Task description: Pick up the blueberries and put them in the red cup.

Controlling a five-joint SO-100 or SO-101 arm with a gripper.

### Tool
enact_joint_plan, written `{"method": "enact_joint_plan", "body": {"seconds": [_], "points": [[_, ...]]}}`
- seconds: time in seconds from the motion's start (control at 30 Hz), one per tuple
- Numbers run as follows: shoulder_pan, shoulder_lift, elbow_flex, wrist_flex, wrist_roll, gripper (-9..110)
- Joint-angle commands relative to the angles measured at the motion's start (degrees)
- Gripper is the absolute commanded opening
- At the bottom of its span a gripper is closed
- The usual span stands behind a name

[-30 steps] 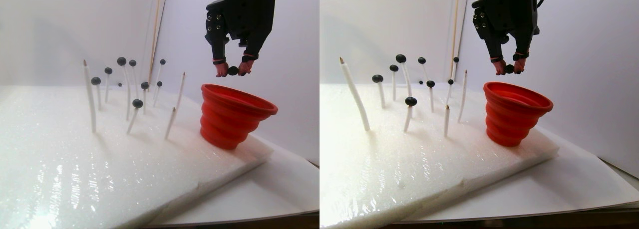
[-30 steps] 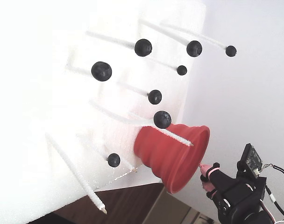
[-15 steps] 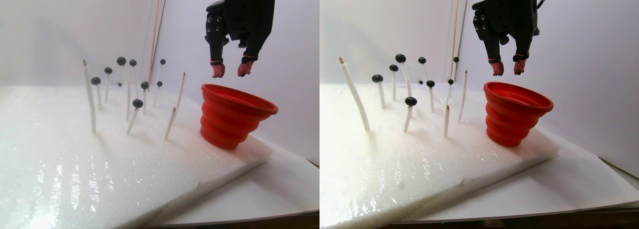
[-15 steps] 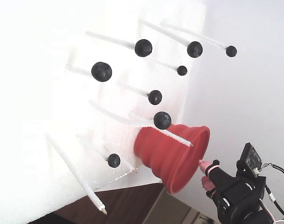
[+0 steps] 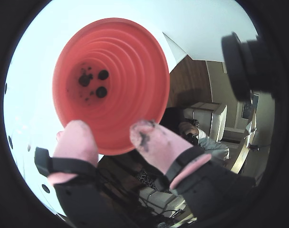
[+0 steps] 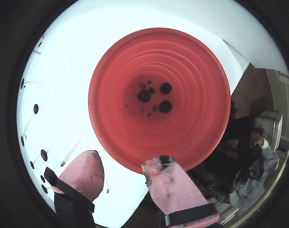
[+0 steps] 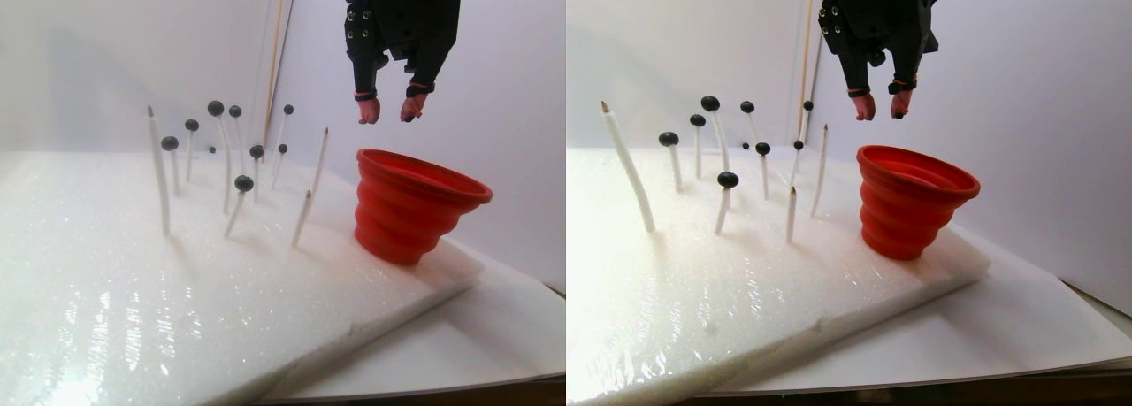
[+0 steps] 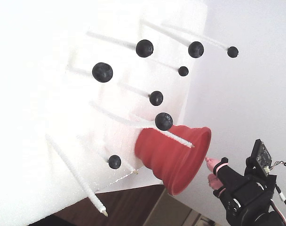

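Red cup (image 7: pixel 414 205) standing upright, ribbed, rim flaring wide; three blueberries (image 6: pixel 156 96) lying in its bottom. Other blueberries (image 8: pixel 144 48) sitting on stick tips beside the red cup.

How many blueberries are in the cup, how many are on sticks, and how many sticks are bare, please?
blueberries in the cup: 3
blueberries on sticks: 9
bare sticks: 3
Total: 15

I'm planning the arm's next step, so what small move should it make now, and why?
Probably swing toward the nearest stuck berry. The gripper hangs open and empty above the red cup, three blueberries already lie inside it, and more sit on the white sticks.
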Motion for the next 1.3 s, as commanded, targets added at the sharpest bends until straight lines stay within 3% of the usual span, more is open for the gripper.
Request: {"method": "enact_joint_plan", "body": {"seconds": [0.0, 1.27], "points": [[-0.1, 6.9, -0.4, 1.1, 0.6, 16], [-12.9, 20.7, 2.8, 10.7, 5.2, 16]]}}
